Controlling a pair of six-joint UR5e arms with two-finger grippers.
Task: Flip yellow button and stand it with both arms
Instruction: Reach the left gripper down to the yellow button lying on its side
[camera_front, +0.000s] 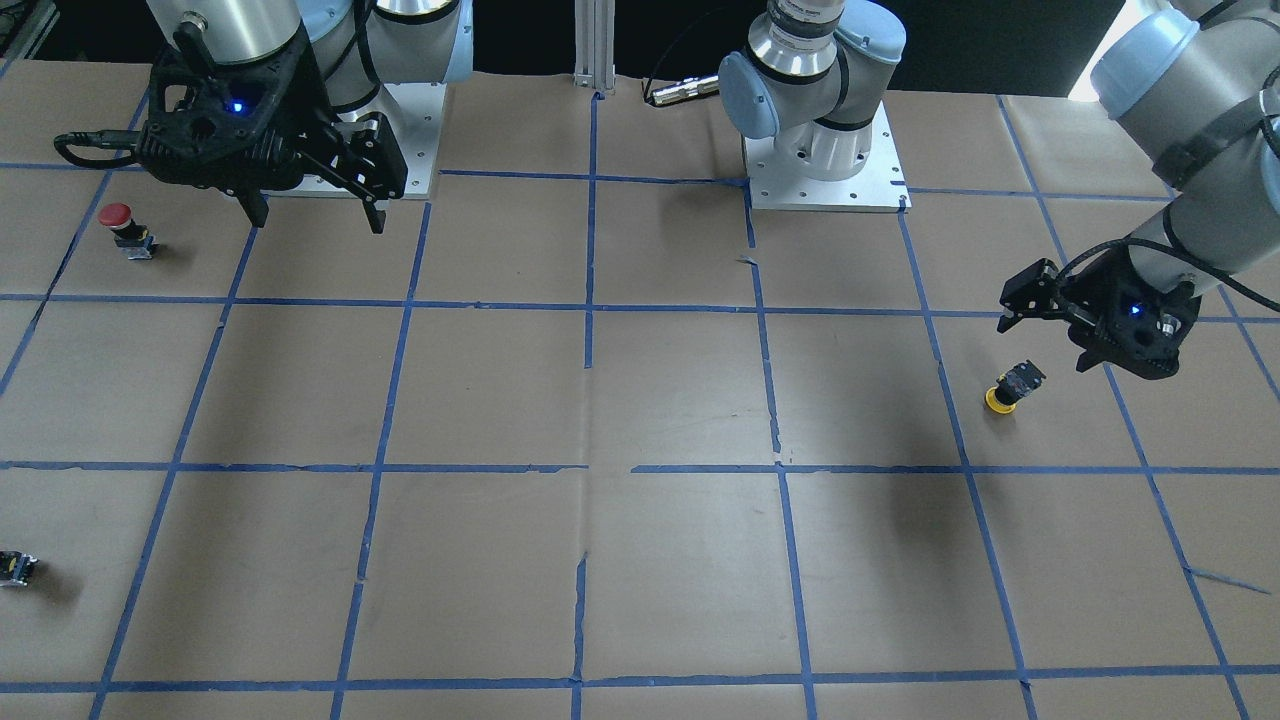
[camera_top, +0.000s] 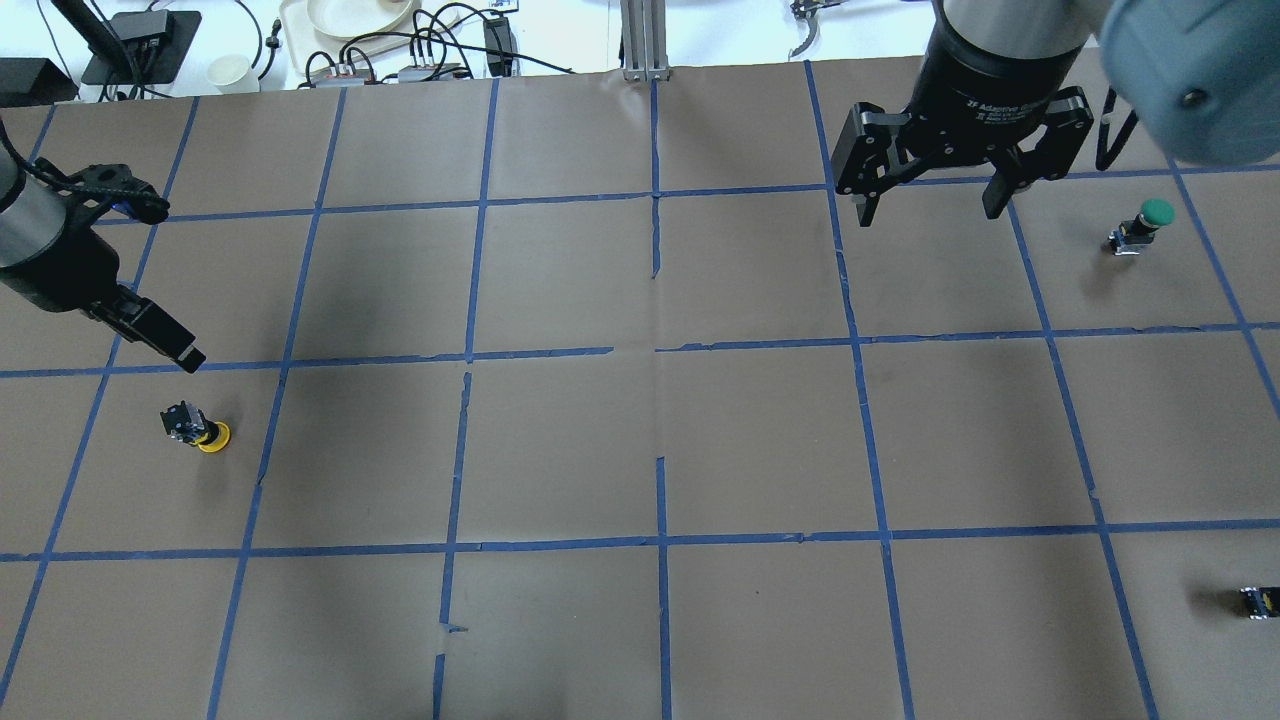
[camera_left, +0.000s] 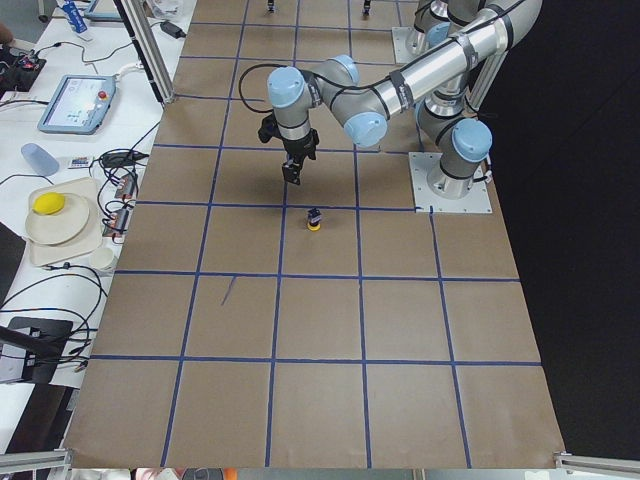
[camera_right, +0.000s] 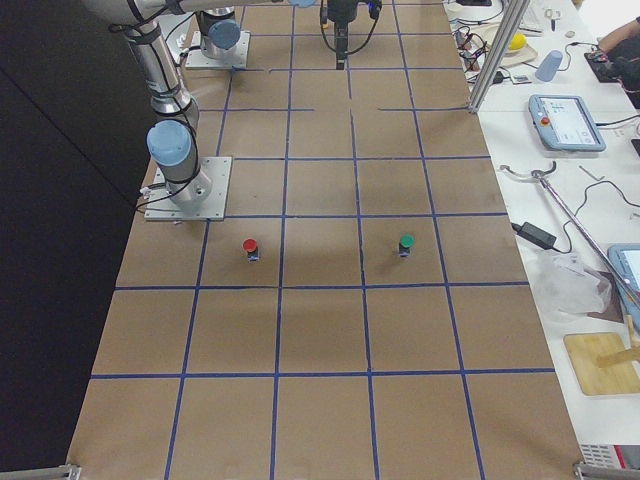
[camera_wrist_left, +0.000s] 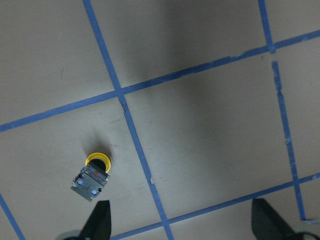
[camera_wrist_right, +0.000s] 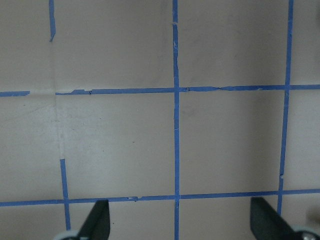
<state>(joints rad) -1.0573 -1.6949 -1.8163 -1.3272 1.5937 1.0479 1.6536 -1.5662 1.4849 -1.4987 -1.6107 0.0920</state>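
The yellow button (camera_front: 1012, 387) rests on the brown paper with its yellow cap down and its black-grey body up, slightly tilted. It also shows in the overhead view (camera_top: 197, 428), the left side view (camera_left: 314, 219) and the left wrist view (camera_wrist_left: 93, 175). My left gripper (camera_front: 1008, 305) hovers above and just beside it, open and empty; in the left wrist view (camera_wrist_left: 182, 225) the button lies close to one fingertip (camera_wrist_left: 100, 220). My right gripper (camera_top: 928, 214) hangs open and empty far across the table, high above the paper (camera_wrist_right: 181, 225).
A red-capped button (camera_front: 125, 228) stands near my right gripper. A green-capped button (camera_top: 1145, 222) stands on the robot's right side. Arm base plates (camera_front: 880, 190) sit at the robot's edge. Cables and dishes (camera_top: 345, 15) lie beyond the far edge.
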